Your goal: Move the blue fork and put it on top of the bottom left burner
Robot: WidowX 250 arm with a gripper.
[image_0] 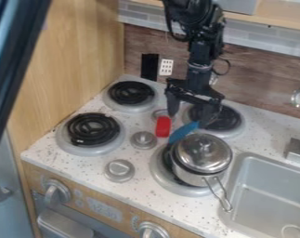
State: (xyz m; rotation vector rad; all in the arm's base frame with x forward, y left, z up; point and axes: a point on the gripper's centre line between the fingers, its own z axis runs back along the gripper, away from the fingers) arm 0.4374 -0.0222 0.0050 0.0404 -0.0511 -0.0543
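Blue fork [182, 132] lies beside the lidded saucepan [205, 155], near the widely parted gripper [188, 118]; grasping appears the step in hand, next requiring alignment and closure before transfer to the bottom left burner [92, 129].

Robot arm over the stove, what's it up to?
Its open gripper is down by the blue fork, between the top right burner and the lidded pot. No clear grasp. Looks like the fork's due on the bottom left burner; it isn't there yet.
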